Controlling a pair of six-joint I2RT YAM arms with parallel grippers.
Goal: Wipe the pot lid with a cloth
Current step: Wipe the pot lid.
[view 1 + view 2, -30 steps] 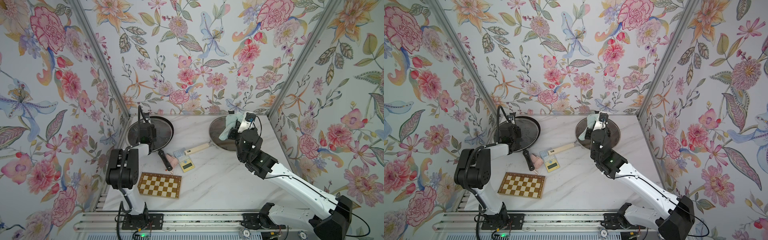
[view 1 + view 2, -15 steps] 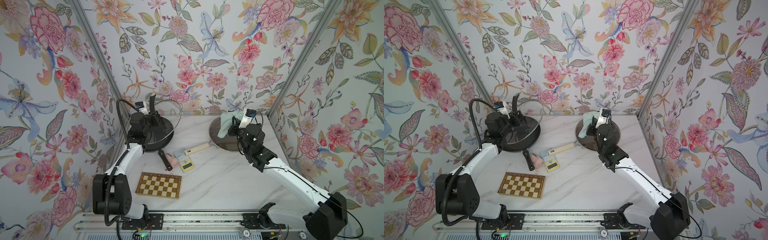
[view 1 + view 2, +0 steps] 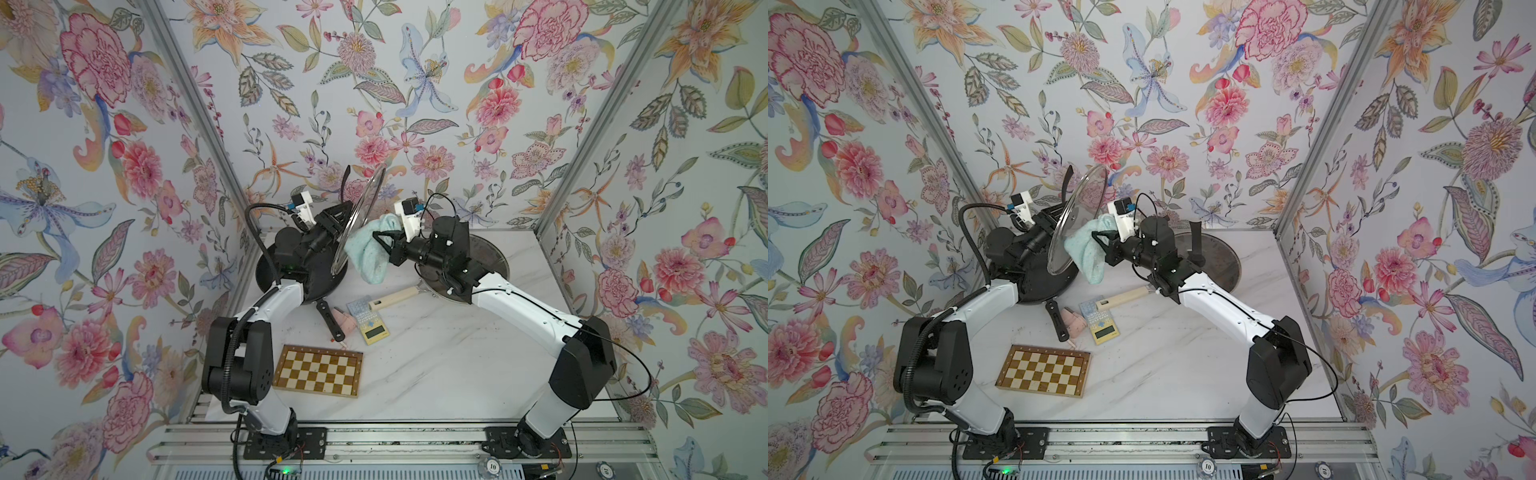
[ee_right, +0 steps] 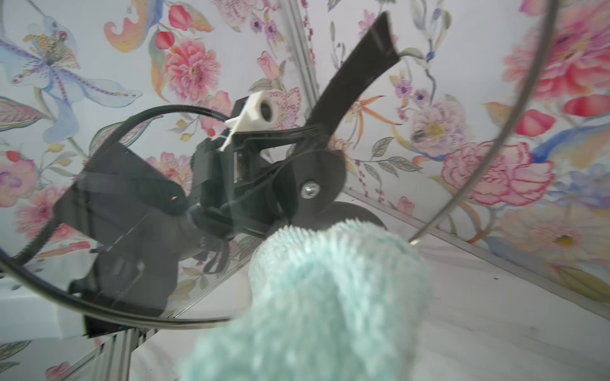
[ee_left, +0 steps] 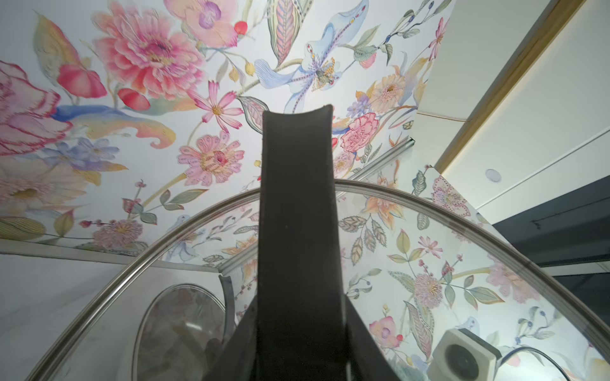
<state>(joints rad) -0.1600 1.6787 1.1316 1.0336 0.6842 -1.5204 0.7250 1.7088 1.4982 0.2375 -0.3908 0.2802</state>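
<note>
The pot lid [image 3: 358, 216] [image 3: 1076, 224] is clear glass with a steel rim and a black strap handle [image 5: 297, 231]. It hangs on edge above the black pan. My left gripper [image 3: 337, 220] [image 3: 1054, 222] [image 5: 300, 356] is shut on that handle, one finger on each side. My right gripper [image 3: 383, 242] [image 3: 1101, 242] is shut on the mint-teal cloth [image 3: 368, 255] [image 3: 1088, 251] [image 4: 330, 297]. The cloth bunches against the lid's inner face and droops below it. In the right wrist view the cloth hides the jaws, and the left gripper [image 4: 264, 184] shows through the glass.
Under the lid sits the black pan [image 3: 316, 286]. A steel pan [image 3: 486, 257] with a wooden handle [image 3: 395, 297] and its own lid stands at the back right. A calculator [image 3: 372, 324], a small pink item [image 3: 347, 322] and a chessboard [image 3: 318, 370] lie mid-table.
My left arm lifted the lid off the black pan and tipped it on edge. My right gripper carried the cloth left from over the steel pan up to the lid.
</note>
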